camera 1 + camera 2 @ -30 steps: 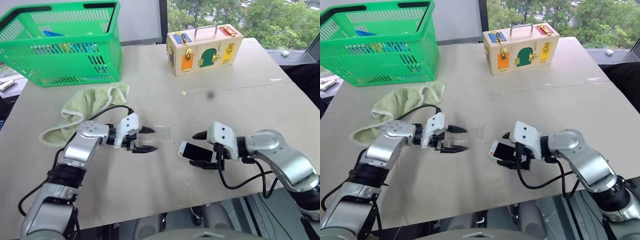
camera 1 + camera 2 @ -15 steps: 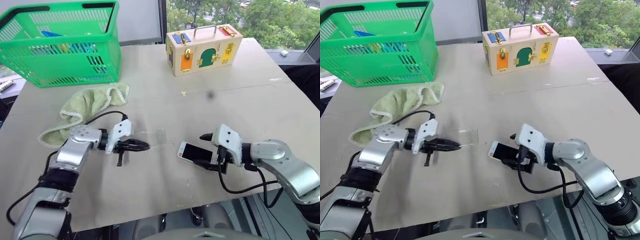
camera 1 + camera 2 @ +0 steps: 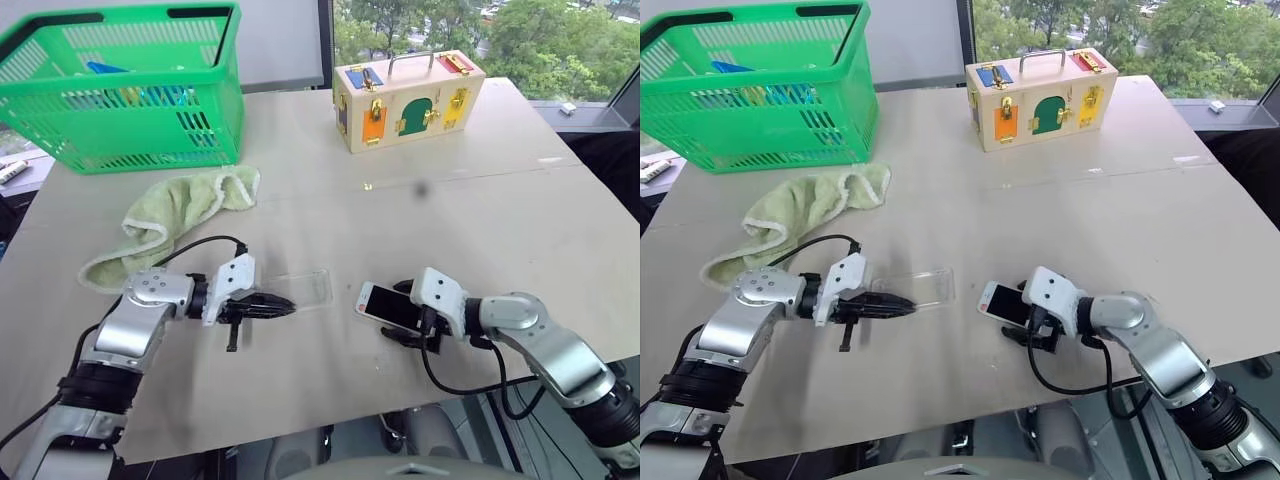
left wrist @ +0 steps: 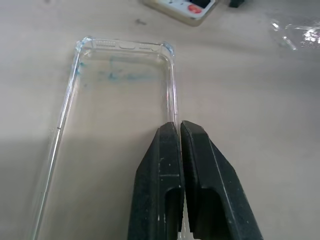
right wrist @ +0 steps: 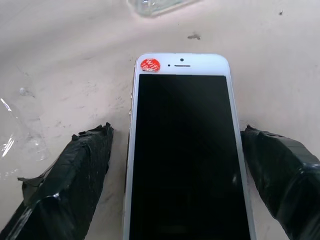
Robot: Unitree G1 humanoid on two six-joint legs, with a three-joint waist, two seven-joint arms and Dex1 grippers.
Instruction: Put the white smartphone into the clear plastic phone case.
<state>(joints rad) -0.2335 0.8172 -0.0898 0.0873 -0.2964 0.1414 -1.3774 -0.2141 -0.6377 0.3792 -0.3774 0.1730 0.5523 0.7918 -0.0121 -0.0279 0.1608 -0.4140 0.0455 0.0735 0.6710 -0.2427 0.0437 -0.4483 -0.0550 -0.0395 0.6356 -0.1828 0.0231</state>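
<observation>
- The left gripper [image 3: 285, 307] sits left of centre in the head view, its two black fingers [image 4: 162, 185] pressed together on one long rim of the clear plastic phone case [image 4: 117, 100].
- The case lies flat on the tan table [image 3: 470, 200], just right of that gripper, its open side up.
- The right gripper [image 5: 175, 165] is low and right of centre in the head view, its jaws spread wide with one taped finger on each side of the white smartphone [image 5: 182, 150]; neither finger touches the phone.
- The phone lies screen up on the table, near the case and to its right, a red sticker [image 5: 149, 64] at one top corner.
- At the frame's upper left stands a green basket [image 3: 130, 85], with a pale green towel [image 3: 170, 215] below it; a wooden latch box [image 3: 408, 97] stands at upper centre.
</observation>
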